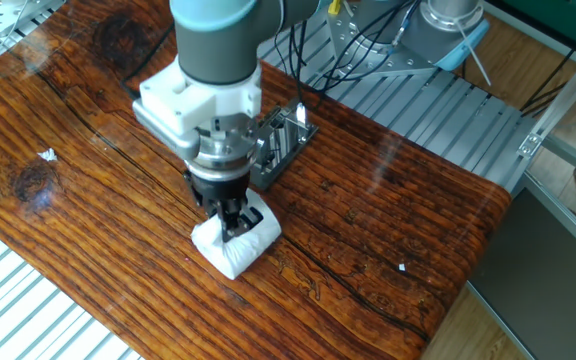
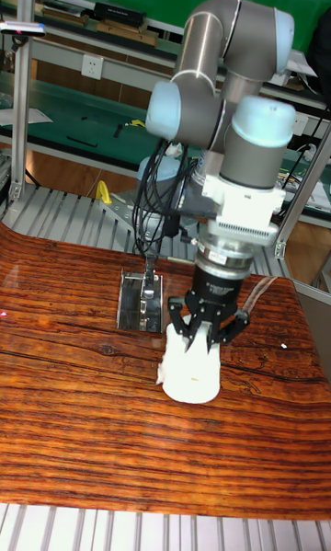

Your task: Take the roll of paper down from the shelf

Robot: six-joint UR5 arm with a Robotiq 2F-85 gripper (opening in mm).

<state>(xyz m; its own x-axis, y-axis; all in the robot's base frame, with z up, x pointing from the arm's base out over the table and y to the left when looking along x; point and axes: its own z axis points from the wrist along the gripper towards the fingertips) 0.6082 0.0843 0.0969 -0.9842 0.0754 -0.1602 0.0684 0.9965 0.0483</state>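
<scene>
Roll's off the rack

Jaws of the gripper (image 1: pixel 236 222) are clamped on the roll of paper (image 1: pixel 234 245), squashed, long axis running away from the shelf (image 1: pixel 280 146), held just beside it above the wooden table (image 1: pixel 388 230)

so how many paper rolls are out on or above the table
1. The roll of paper is held above the wooden table, clamped in the tool, just off the near end of the shelf. Nothing suggests another one hidden.
</scene>
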